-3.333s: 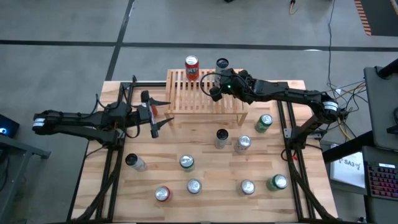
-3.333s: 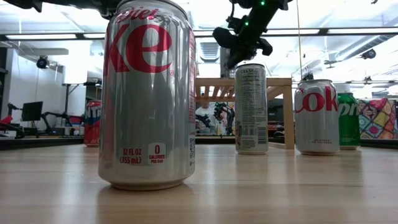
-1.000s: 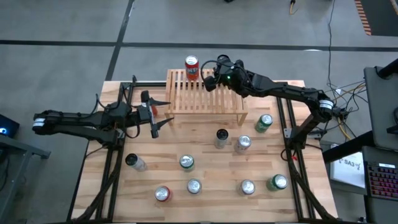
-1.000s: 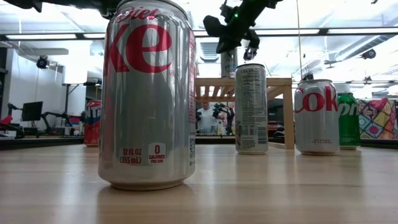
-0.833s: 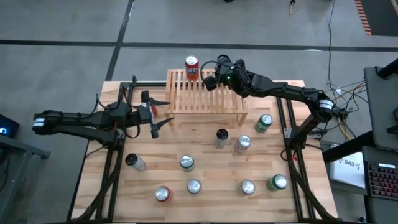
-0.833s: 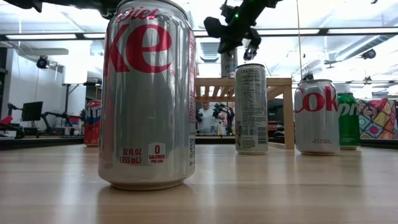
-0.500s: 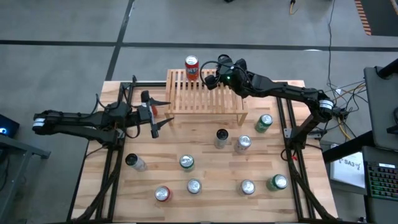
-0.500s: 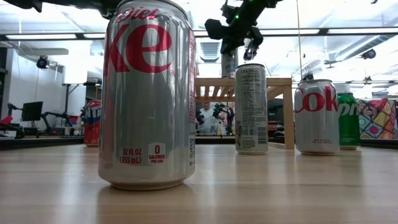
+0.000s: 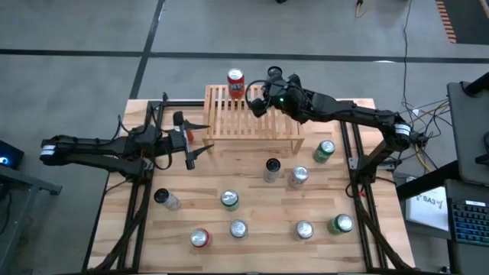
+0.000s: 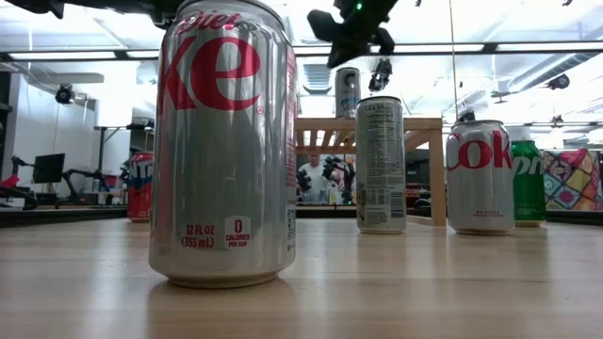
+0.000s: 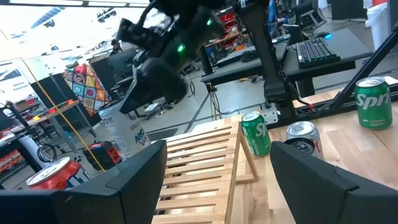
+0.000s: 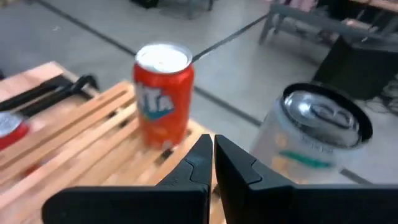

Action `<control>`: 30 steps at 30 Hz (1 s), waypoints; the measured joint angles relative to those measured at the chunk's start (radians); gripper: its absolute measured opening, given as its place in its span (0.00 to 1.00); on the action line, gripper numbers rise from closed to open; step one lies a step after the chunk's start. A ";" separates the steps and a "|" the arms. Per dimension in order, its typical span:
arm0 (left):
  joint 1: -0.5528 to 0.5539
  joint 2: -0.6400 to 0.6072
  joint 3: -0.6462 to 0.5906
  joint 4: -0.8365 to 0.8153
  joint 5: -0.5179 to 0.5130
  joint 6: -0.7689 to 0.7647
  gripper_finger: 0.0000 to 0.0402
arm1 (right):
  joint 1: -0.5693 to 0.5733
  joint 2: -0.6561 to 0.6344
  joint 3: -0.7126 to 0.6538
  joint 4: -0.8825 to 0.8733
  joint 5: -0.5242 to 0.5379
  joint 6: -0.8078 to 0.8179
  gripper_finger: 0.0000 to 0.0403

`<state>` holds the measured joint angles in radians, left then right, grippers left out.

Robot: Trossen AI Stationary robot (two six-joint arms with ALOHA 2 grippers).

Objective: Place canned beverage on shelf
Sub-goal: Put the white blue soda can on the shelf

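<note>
Since a second ago the right pincer (image 9: 258, 105) has risen beside the slim can (image 9: 273, 76), fingers pressed together, now hanging above the shelf (image 9: 252, 122) between the two cans there. Slim can stands upright at the shelf's back edge, right of the orange can (image 9: 235, 82); pale silver body, dark top rim, teal lettering too blurred to read. Orange can: silver lid, white letters "TA" visible in the right wrist view. Shelf is light wood, thin parallel slats, short legs, at the far middle of the surface (image 9: 252, 221).

In front of the shelf stands a tall slim can (image 10: 380, 165) with small print, unreadable, and beside it a silver Coke can (image 10: 480, 176). A green Sprite can (image 9: 325, 150) is right of the shelf. Nearest the low camera a Diet Coke can (image 10: 224, 141) reads "12 FL OZ (355 mL)" and "0 CALORIES". More cans sit along the near part of the surface, one standing upright at the left.

Left pincer (image 9: 195, 136) waits left of the shelf, spread, holding nothing.
</note>
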<state>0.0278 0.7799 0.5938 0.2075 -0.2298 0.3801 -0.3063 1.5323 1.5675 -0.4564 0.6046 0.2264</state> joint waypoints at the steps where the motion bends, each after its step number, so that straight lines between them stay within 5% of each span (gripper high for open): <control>1: 0.000 0.000 0.000 0.000 0.000 -0.002 0.68 | 0.002 -0.002 0.012 -0.044 -0.011 0.019 0.02; 11: 0.000 0.000 0.000 -0.004 0.000 -0.003 0.68 | -0.029 0.008 0.033 -0.385 -0.029 0.212 0.02; 30: 0.000 0.000 0.000 -0.002 0.000 0.004 0.68 | -0.100 0.111 0.031 -0.306 -0.029 0.166 0.02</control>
<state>0.0277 0.7799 0.5937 0.2054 -0.2298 0.3842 -0.4065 1.6432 1.5982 -0.7620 0.5755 0.3923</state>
